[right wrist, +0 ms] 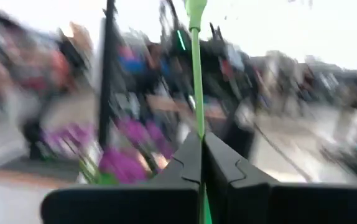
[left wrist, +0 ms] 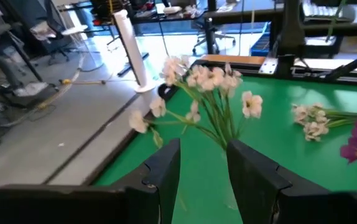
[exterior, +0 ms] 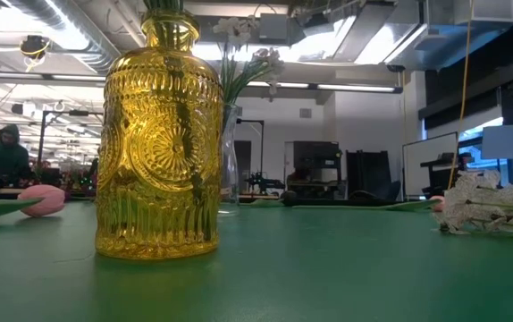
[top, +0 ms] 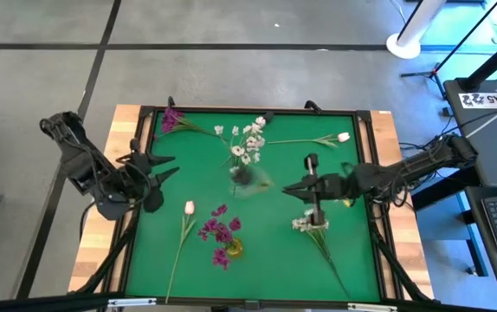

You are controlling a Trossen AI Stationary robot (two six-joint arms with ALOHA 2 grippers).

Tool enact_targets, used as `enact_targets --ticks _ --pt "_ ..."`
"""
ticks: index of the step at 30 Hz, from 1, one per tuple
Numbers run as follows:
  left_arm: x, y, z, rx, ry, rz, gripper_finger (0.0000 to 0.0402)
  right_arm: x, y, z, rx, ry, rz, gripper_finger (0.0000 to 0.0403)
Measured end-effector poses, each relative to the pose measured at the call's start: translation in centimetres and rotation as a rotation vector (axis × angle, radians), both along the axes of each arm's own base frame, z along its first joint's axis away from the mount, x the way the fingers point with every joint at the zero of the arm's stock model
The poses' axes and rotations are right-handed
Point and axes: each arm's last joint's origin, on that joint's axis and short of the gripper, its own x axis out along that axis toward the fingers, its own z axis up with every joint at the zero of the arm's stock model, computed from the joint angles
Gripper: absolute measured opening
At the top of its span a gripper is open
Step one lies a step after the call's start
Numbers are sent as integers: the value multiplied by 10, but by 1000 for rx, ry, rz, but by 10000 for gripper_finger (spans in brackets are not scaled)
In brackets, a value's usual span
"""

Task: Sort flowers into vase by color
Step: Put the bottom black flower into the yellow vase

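A clear vase (top: pixel 244 179) mid-table holds white blossoms (top: pixel 248 143). A yellow glass vase (top: pixel 233 249) holds magenta flowers (top: pixel 217 232). A pink tulip (top: pixel 188 208) lies left of it. A white spray (top: pixel 307 224) lies near my right arm. A magenta stem (top: pixel 171 117) and a tulip (top: pixel 344 137) lie at the far edge. My left gripper (top: pixel 169 169) is open and empty at the table's left edge, facing the white blossoms (left wrist: pixel 209 81). My right gripper (top: pixel 287 186) is shut on a green stalk (right wrist: pixel 196 93); its blossom does not show. My right gripper pinches a thin green stalk (right wrist: pixel 198 127) between its two shut fingers. The stalk runs on past the fingertips, away from the wrist, and the picture is blurred. Which flower it belongs to and whether any part rests on the table I cannot tell.
A raised black frame (top: pixel 145 113) rims the green mat, with bare wood outside it on both sides. In the low view the yellow vase (exterior: pixel 158 143) stands close, the clear vase (exterior: pixel 230 161) behind it, the tulip (exterior: pixel 42 199) at left, the white spray (exterior: pixel 480 201) at right.
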Motion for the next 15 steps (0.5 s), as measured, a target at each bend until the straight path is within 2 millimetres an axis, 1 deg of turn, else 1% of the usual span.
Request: enact_targets --ticks 3,7,11,13,15 --pt "-2 2 -12 -33 -61 -21 127 -5 1 -15 44 -150 102 1" --pt "6 -6 -30 -46 -113 -91 127 -2 3 -38 57 -226 134 1" --pt "21 -17 -51 -14 -123 -261 127 13 8 -55 63 -191 112 1" --pt "27 -18 -67 15 -117 -337 125 22 11 -62 80 -187 109 1" --pt "32 -16 -79 7 -132 -382 121 30 14 -65 95 -217 116 1"
